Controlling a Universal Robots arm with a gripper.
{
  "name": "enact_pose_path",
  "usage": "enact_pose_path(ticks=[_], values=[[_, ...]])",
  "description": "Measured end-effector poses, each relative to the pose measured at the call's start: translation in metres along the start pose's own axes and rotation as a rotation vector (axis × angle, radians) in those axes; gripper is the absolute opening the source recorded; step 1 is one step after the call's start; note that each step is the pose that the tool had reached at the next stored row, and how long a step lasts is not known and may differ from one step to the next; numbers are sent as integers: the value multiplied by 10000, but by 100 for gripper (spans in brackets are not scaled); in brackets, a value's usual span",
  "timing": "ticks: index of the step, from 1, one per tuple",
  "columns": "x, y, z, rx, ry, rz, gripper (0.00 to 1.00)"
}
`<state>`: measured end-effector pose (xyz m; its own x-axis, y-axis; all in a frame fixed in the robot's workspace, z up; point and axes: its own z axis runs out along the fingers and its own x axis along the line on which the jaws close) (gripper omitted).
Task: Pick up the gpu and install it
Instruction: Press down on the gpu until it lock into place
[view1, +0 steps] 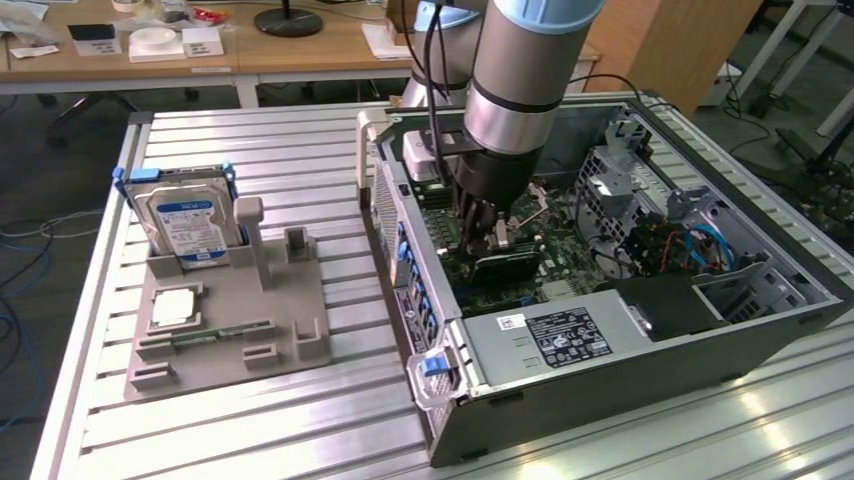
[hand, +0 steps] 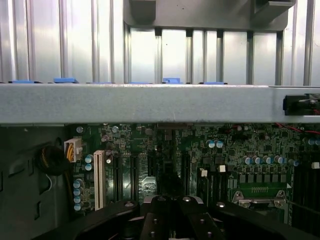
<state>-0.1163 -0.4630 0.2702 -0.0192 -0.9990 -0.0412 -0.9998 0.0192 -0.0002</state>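
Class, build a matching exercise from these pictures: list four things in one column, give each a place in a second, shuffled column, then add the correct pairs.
Things
1. hard drive
2. gpu
3. claw
4. power supply

Places
A. lowered into the open computer case, above the motherboard
B. upright in the grey holder on the exterior view's left
C. inside the case, under the claw
D. at the case's near edge, bearing a black label

Pairs: 1-B, 2-C, 3-A, 4-D
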Motion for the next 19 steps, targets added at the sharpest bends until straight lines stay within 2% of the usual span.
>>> enact_pose_path(ticks=[19], values=[[-65, 1, 64, -35, 2, 2, 11]])
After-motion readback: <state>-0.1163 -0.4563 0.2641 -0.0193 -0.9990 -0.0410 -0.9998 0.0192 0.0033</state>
